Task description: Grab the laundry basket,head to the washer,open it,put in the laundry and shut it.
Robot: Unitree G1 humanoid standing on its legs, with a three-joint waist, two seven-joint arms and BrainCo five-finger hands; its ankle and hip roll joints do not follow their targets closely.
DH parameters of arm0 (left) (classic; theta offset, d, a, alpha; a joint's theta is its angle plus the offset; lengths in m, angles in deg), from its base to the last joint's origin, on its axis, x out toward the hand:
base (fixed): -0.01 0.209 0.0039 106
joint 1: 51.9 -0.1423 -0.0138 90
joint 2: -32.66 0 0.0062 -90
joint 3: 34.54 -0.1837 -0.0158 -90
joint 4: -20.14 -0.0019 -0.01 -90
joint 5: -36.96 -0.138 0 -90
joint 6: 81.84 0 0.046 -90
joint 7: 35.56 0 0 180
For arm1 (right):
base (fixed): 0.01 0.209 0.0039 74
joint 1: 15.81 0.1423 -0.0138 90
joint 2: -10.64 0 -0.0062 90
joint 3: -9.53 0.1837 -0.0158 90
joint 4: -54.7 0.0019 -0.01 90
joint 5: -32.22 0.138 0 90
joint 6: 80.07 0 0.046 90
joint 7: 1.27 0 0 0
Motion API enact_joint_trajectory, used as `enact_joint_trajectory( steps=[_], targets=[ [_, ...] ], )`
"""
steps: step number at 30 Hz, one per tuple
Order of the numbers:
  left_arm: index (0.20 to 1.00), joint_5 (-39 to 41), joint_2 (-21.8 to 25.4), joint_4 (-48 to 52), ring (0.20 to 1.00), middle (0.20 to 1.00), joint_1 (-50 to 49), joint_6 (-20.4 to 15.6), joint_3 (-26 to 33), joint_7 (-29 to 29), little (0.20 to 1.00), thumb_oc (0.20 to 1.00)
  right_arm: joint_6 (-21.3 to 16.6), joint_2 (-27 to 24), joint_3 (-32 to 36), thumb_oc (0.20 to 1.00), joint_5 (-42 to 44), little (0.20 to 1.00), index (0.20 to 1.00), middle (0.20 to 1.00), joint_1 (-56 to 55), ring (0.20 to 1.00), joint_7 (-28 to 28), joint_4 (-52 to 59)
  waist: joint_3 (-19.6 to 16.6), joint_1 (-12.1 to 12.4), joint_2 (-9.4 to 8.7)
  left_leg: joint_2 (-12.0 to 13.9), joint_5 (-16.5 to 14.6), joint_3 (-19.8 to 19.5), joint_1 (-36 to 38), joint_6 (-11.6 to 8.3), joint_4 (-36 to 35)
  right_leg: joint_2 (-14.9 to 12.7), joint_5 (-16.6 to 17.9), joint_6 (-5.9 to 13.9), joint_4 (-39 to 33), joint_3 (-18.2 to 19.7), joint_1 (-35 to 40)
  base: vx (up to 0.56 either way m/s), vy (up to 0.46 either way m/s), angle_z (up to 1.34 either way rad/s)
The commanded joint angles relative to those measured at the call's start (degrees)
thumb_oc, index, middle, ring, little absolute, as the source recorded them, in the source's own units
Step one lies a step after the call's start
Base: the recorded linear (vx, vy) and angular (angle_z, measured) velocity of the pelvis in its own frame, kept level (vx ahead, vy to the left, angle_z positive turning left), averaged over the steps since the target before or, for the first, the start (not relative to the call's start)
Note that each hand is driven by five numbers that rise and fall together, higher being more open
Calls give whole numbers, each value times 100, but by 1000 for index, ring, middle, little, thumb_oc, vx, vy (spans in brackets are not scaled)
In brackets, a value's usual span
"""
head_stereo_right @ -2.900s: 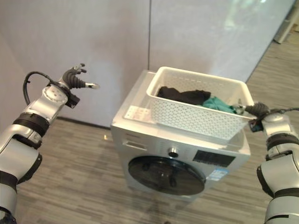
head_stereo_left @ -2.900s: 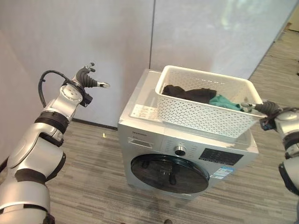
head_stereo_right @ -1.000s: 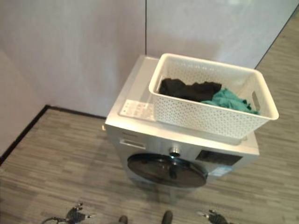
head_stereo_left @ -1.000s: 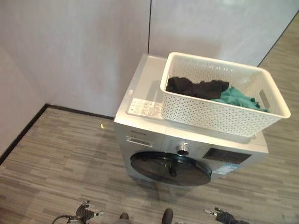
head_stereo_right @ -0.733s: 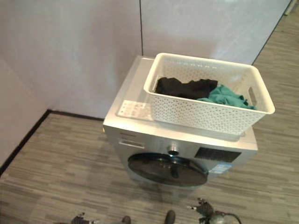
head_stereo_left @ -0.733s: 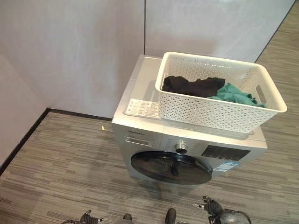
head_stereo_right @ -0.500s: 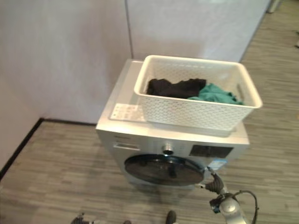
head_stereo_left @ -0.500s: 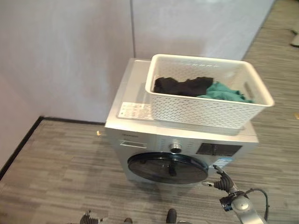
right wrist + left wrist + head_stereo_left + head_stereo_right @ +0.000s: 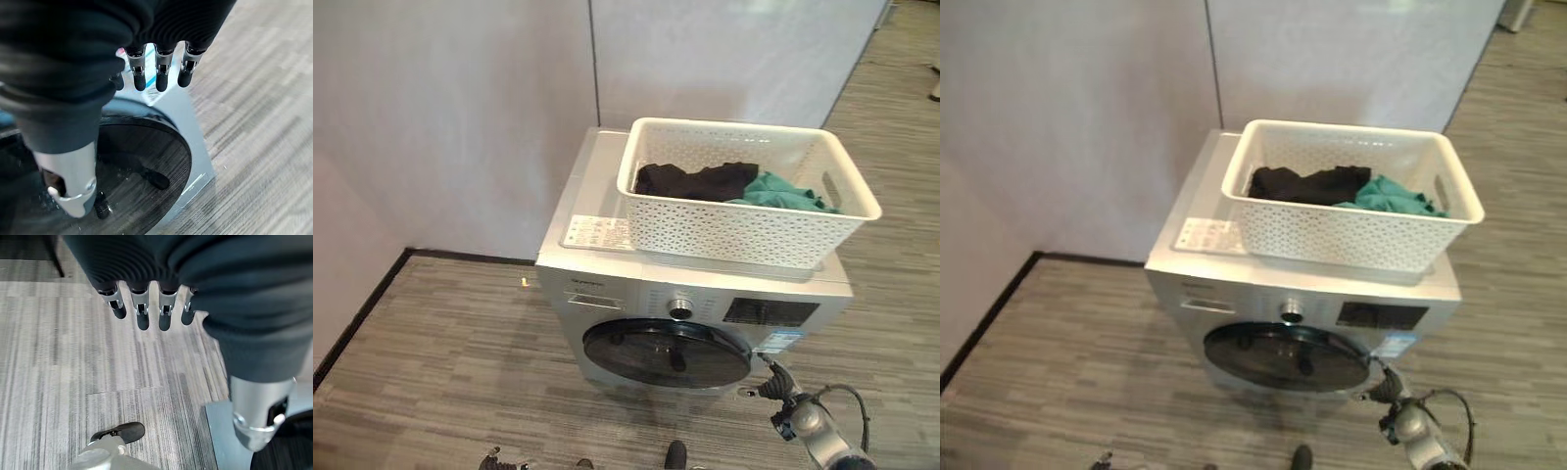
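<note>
Left hand [image 9: 146, 308] low over the grey wood-grain floor [image 9: 440, 362], at the near left corner of the scene; fingers straight and relaxed, thumb held apart, nothing grasped.

Front-loading washer [image 9: 607, 294] standing against the pale wall [image 9: 460, 117], silver casing, white label sheet [image 9: 595, 231] on the left part of the top panel. Detergent drawer front [image 9: 589, 285] at the upper left of the fascia, round selector knob [image 9: 680, 309] at centre, dark display panel [image 9: 771, 312] to the right of the knob. Round dark-glass door [image 9: 668, 353] below the fascia, flush with the casing and closed.

White perforated laundry basket [image 9: 744, 227] resting on the washer top, set toward the right side and overhanging the right edge slightly; not held by either hand. Inside the basket: black garment [image 9: 695, 181] on the left, green garment [image 9: 775, 192] on the right, the two touching. Cut-out handle slot [image 9: 831, 188] in the right end wall.

Right hand [image 9: 781, 387] low, just beside the lower right rim of the washer door, near the front right corner of the casing. In the right wrist view: fingers [image 9: 161, 73] extended and loosely spread, pointing toward the door glass and the casing edge, thumb apart, nothing grasped. Contact between fingertips and door: cannot tell
</note>
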Motion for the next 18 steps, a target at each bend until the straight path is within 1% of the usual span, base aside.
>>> enact_joint_trajectory(
  steps=[1,4,8,10,11,13,14,15,17,18],
  targets=[
    [1000,180,85,-22,1000,1000,355,-123,-210,53,1000,1000,-17,-586,-159,1000,-518,1000,1000,1000,707,1000,-84,-49,244,116,51,163,193,71,-300,-7,-2,-381,-712,411,56,16,225,-52,1,19],
    [1000,217,107,-5,1000,1000,327,-150,-172,115,1000,1000,-6,-840,-290,1000,-799,1000,1000,1000,965,1000,-72,-130,270,133,87,162,222,47,-360,-10,-2,-392,-704,412,56,1,180,-11,3,20],
    [1000,278,105,-2,1000,1000,339,-167,-146,128,1000,1000,36,-898,-432,1000,-867,1000,1000,1000,1254,1000,-54,-141,312,163,106,154,246,44,-437,-7,-2,-394,-682,409,56,14,117,-19,4,2],
    [1000,477,80,119,1000,1000,416,-195,-205,99,1000,1000,55,-639,-714,1000,-746,1000,1000,1000,1649,1000,-139,-524,424,233,120,166,312,26,-604,-4,-2,-392,-639,392,56,27,-72,-79,-5,-4],
    [1000,584,68,177,1000,1000,504,-222,-271,45,1000,1000,54,-413,-875,1000,-633,1000,1000,1000,1798,1000,-172,-707,496,266,126,181,362,-21,-733,-10,-2,-375,-633,372,56,39,-189,-75,-24,-3],
    [1000,657,46,234,1000,1000,600,-236,-345,-33,1000,1000,44,-78,-999,1000,-426,1000,1000,1000,1898,1000,-215,-878,544,290,120,185,422,-109,-882,-14,10,-342,-635,329,56,37,-299,-64,-64,13],
    [1000,720,-19,305,1000,1000,690,-244,-432,-117,1000,1000,-7,393,-1170,1000,-127,1000,1000,1000,1913,1000,-237,-1061,577,334,104,236,483,-217,-1019,-25,44,-257,-673,260,56,77,-382,-45,-116,19],
    [1000,742,-36,330,1000,1000,738,-250,-481,-162,1000,1000,-28,560,-1270,1000,-48,1000,1000,1000,1911,1000,-231,-1091,607,374,93,267,515,-278,-1067,-35,79,-211,-705,224,56,104,-389,-47,-135,15],
    [1000,762,-64,525,1000,1000,801,-261,-568,-197,1000,1000,-74,756,-1399,1000,83,1000,1000,1000,1896,1000,-232,-1080,690,450,98,302,569,-426,-1232,-61,245,-155,-762,155,56,96,-410,-49,-88,5],
    [1000,762,-63,529,1000,1000,800,-258,-567,-197,1000,1000,-76,758,-1400,1000,85,1000,1000,1000,1898,1000,-234,-1084,686,442,99,302,565,-438,-1246,-63,256,-154,-763,153,56,87,-412,-126,-78,28]
  ],
)
